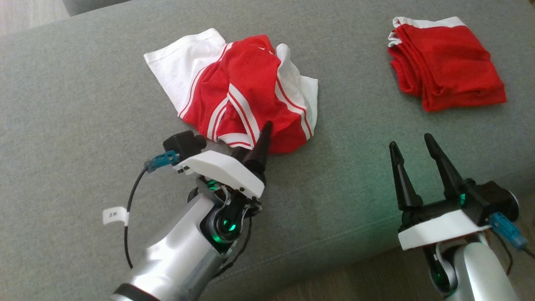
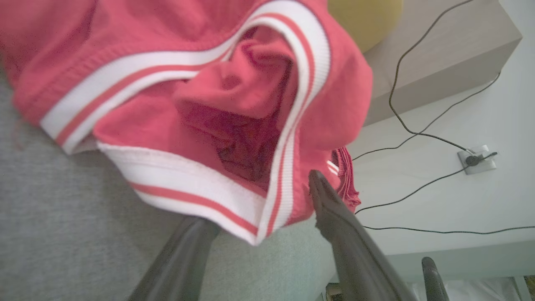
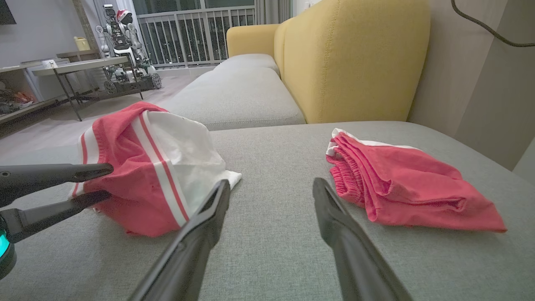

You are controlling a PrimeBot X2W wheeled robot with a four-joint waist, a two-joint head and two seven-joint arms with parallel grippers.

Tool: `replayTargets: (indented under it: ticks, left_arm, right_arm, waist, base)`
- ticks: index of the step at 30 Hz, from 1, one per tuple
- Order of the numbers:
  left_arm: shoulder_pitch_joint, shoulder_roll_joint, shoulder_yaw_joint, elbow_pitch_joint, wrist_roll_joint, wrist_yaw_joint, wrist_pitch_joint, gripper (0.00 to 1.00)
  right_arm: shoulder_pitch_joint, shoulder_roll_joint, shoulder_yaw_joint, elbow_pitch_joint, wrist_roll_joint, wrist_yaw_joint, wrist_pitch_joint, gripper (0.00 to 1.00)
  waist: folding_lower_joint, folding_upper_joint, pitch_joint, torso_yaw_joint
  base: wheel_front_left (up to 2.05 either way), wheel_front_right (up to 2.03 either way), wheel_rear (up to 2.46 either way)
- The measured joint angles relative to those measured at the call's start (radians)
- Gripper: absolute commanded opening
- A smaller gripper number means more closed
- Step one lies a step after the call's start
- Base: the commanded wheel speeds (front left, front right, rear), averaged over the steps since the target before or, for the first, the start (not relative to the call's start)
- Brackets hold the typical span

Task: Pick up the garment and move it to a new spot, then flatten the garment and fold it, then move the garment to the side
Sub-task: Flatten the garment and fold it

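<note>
The crumpled red and white garment [image 1: 246,92] lies on the grey seat cushion [image 1: 83,83], right at the tips of the left gripper [image 1: 261,138]. That gripper is spread wide. In the left wrist view the striped hem [image 2: 196,196] lies over one finger [image 2: 188,255], while the other finger [image 2: 334,217] stands just beside the cloth. Nothing is clamped. The covered fingertip is hidden, so contact there cannot be judged.

The right gripper [image 1: 410,141] is also spread, holds nothing, and is well apart from the garment, with bare cushion between its fingers. Ahead of it and a little to its outer side lies a folded red garment [image 1: 443,62]. Open cushion separates the two cloths.

Behind the right gripper the cushion's front edge drops to the floor [image 1: 355,280]. Far ahead of its fingertips rises a yellow backrest [image 3: 351,58]. The left wrist view shows dark cables [image 2: 418,125] and a wall socket [image 2: 476,159] beyond the cloth. The garment's inner folds are too bunched to make out.
</note>
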Motion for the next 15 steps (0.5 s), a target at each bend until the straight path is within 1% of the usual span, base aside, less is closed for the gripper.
replayTargets:
  ticks: [4,5,6,8,11,12,13,15]
  left_arm:
    - [0.0,0.0,0.018,0.029,-0.007,0.0,-0.013,1.0]
    - [-0.002,0.0,0.022,0.035,-0.007,0.0,-0.013,0.05]
    - [-0.002,0.0,0.022,0.035,-0.007,0.0,-0.013,0.0]
    - [-0.005,0.0,0.026,0.044,-0.007,-0.002,-0.013,0.0]
    - [-0.017,0.0,0.027,0.053,0.0,-0.036,-0.014,0.0]
    - [-0.024,0.0,0.03,0.054,0.009,-0.04,-0.014,0.0]
    - [-0.042,0.003,0.044,0.051,0.025,-0.055,-0.021,0.0]
    - [-0.074,0.015,0.06,0.039,0.042,-0.058,-0.021,0.0]
  right_arm:
    - [0.0,0.0,0.001,0.0,0.0,0.0,0.0,1.0]
    - [0.0,0.0,0.001,0.0,0.0,0.0,0.0,1.0]
    - [0.0,0.0,0.001,0.0,0.0,0.0,0.0,1.0]
    - [0.0,0.0,0.001,0.0,0.0,0.0,0.0,1.0]
    - [0.0,0.0,0.002,0.0,0.002,0.0,0.0,1.0]
    - [0.0,0.0,0.002,0.0,0.003,0.0,0.0,1.0]
    - [0.0,0.0,0.003,0.0,0.004,0.0,0.0,1.0]
    - [0.0,0.0,0.003,0.0,0.014,0.0,0.0,1.0]
  waist:
    - [0.0,0.0,-0.003,-0.005]
    - [0.0,0.0,-0.004,-0.007]
    - [0.0,0.0,-0.004,-0.007]
    - [0.0,0.0,-0.007,-0.012]
    - [0.0,0.0,-0.012,-0.021]
    - [0.0,0.0,-0.015,-0.024]
    - [0.0,0.0,-0.022,-0.032]
    - [0.0,0.0,-0.032,-0.041]
  base:
    - [0.0,0.0,0.0]
    - [0.0,0.0,0.0]
    - [0.0,0.0,0.0]
    - [0.0,0.0,0.0]
    - [0.0,0.0,0.0]
    - [0.0,0.0,0.0]
    - [0.0,0.0,0.0]
    - [0.0,0.0,0.0]
